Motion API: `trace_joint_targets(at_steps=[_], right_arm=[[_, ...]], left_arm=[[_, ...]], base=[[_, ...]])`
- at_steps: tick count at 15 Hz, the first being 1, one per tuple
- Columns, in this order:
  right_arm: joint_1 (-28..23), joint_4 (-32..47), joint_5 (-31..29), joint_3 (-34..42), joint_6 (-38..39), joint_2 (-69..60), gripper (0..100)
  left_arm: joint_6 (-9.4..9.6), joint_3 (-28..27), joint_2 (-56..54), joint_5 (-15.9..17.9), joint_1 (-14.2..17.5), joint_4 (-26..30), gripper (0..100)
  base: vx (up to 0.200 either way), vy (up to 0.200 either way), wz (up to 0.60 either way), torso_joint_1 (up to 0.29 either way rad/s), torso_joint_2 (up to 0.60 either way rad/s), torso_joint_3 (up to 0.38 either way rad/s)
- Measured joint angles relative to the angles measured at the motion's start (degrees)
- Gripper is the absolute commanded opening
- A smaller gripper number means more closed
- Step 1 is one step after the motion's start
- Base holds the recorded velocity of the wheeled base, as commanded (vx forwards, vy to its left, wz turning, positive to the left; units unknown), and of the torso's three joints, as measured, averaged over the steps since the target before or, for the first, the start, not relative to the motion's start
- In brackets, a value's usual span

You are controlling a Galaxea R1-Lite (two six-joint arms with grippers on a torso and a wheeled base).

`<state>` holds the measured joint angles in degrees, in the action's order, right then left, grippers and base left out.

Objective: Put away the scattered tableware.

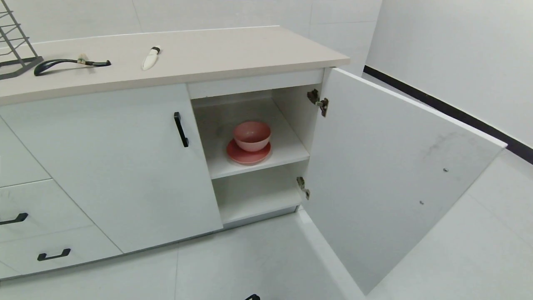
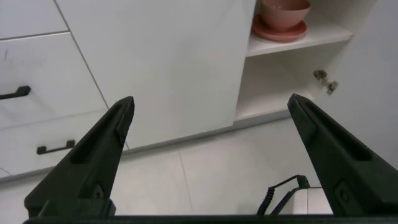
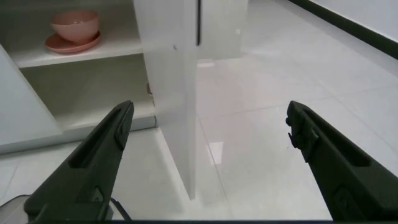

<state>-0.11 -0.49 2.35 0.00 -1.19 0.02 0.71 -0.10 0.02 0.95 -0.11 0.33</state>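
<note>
With left gripper (image 2: pixel 211 102) and right gripper (image 3: pixel 209 107) wide open and empty, we risk clipping the centre-right door (image 1: pixel 387 166) while reaching past.

Both grippers spread wide and empty, held off any surface.
The left gripper (image 2: pixel 211 102) is seen from its own wrist camera with its two dark fingers (image 2: pixel 93 155) splayed, tips well apart, the gap between them empty and no contact made. The right gripper (image 3: pixel 210 109) is posed the same way: dark fingers (image 3: pixel 336 162) splayed, tips well apart, gap empty, no contact made. On both, the fingers are tapered toward narrow tips and are angled outward from the wrist. Both grippers are pointed forward and somewhat downward, held in the air.
</note>
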Motion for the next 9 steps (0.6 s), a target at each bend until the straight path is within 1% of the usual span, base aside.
trace_joint_targets(at_steps=[9], right_arm=[[0.01,0.00,0.00,0.00,-0.02,0.00,100]], left_arm=[[-0.09,0.00,-0.02,-0.05,0.04,0.11,100]], base=[[0.000,-0.200,0.00,0.004,0.00,0.001]])
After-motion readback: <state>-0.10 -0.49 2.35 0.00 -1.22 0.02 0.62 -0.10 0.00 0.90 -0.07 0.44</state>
